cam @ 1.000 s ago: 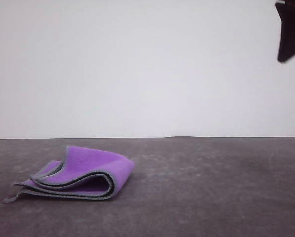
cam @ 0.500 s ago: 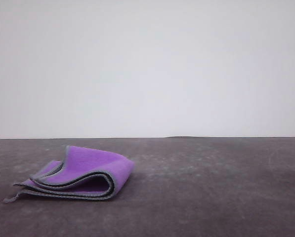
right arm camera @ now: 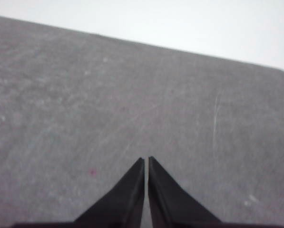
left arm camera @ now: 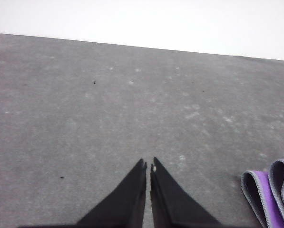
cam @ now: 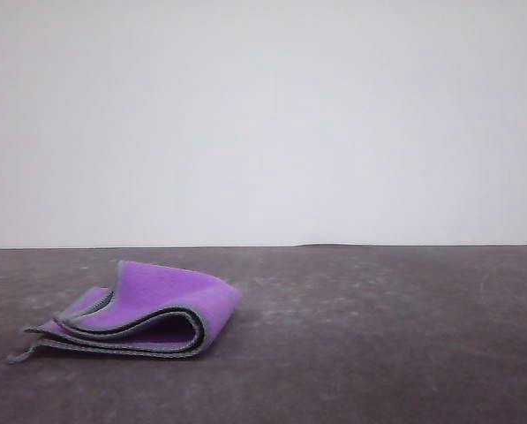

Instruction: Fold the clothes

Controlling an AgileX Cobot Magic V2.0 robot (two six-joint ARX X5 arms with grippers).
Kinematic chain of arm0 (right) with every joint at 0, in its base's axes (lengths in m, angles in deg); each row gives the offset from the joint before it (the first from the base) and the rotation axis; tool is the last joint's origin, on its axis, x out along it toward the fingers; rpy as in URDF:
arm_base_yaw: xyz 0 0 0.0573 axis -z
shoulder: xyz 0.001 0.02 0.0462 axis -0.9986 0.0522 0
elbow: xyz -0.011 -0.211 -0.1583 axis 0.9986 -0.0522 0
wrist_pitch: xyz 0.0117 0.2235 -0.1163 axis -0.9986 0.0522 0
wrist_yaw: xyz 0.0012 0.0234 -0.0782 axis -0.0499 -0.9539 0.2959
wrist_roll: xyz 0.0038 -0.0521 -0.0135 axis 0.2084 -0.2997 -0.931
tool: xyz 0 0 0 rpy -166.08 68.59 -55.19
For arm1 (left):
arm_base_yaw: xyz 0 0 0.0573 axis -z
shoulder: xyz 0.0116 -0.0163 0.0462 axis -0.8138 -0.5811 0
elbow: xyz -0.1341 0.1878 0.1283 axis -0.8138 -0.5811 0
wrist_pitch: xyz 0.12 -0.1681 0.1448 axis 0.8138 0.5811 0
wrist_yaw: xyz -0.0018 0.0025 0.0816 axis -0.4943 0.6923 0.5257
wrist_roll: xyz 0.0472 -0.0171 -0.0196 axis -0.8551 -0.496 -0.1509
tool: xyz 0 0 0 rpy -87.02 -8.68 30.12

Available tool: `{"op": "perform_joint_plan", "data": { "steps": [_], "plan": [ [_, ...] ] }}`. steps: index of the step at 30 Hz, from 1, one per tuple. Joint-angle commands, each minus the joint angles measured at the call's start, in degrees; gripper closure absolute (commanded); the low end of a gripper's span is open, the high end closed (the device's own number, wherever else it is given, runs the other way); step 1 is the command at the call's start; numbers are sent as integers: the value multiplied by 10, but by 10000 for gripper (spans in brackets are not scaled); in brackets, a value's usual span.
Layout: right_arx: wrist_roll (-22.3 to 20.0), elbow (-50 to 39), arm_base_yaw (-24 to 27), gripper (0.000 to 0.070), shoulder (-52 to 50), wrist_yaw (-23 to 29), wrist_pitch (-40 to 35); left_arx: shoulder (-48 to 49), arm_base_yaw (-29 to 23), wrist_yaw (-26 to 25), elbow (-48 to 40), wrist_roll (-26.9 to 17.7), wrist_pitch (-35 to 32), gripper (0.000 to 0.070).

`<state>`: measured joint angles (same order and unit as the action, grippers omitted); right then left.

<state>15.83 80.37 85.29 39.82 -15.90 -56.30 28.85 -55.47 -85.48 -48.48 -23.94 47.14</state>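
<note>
The clothes (cam: 144, 311) are one purple cloth with grey stitched edging, folded into a small layered bundle on the dark grey table (cam: 378, 336), left of centre in the front view. A dark inner face shows along the folded layers. In the left wrist view my left gripper (left arm camera: 148, 165) is shut with nothing held, over bare table, and folded edges of the clothes (left arm camera: 270, 190) lie off to one side of it. In the right wrist view my right gripper (right arm camera: 146, 159) is shut and empty above bare table.
A plain white wall (cam: 263, 115) stands behind the table. The table's far edge (right arm camera: 180, 45) runs across the right wrist view, with a rounded corner toward one side.
A dark arm part at the top right of the front view one second ago has left the frame. The folded clothes have not moved.
</note>
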Motion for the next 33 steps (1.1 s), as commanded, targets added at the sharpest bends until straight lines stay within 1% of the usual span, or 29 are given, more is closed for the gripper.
{"op": "perform_joint_plan", "data": {
  "steps": [1, 4, 13, 21, 26, 33],
  "plan": [
    [10, -8, 5, 694, -11, 1, -7, 0, 0, 3, -11, 0, 4, 700],
    [15, -17, 17, 694, -27, 1, 5, 0, 0, 3, -11, 0, 4, 700],
    [16, -17, 55, 694, -28, 3, 5, 0, 0, 3, -11, 0, 4, 700],
    [15, -17, 56, 694, -28, 2, 6, 0, 0, 3, -11, 0, 4, 700],
    [40, -17, 56, 694, -28, 2, 6, 0, 0, 3, -11, 0, 4, 700],
    [44, -17, 56, 694, -28, 0, 0, 0, 0, 3, -11, 0, 4, 700]
  ]
}}
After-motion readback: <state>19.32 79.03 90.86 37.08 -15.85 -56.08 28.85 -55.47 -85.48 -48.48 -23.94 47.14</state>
